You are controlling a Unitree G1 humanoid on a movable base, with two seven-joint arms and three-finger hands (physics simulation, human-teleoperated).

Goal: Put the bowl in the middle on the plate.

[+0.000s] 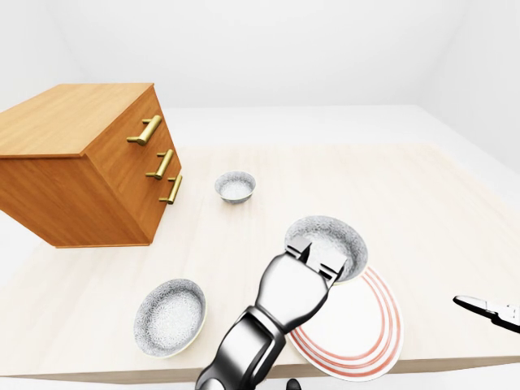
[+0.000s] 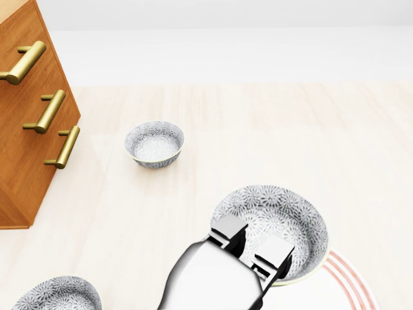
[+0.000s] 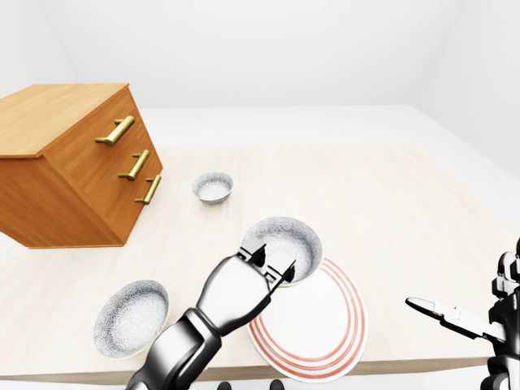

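Observation:
The middle bowl [image 2: 279, 208], grey-patterned with a white inside, hangs over the upper-left rim of the red-ringed white plate [image 1: 361, 329], partly covering it. My left hand [image 2: 250, 247] reaches up from the bottom of the views, and its fingers [image 2: 227, 234] pinch the bowl's near rim. At the right edge of the right-eye view my right hand [image 3: 467, 318] stands off the table's lower right corner with its fingers spread and nothing in them.
A smaller matching bowl [image 2: 153, 143] sits higher up near the wooden dresser [image 1: 73, 162] with brass handles at the left. A third bowl [image 1: 169, 315] lies at the lower left. The table's near edge [image 1: 122, 375] runs just under the plate.

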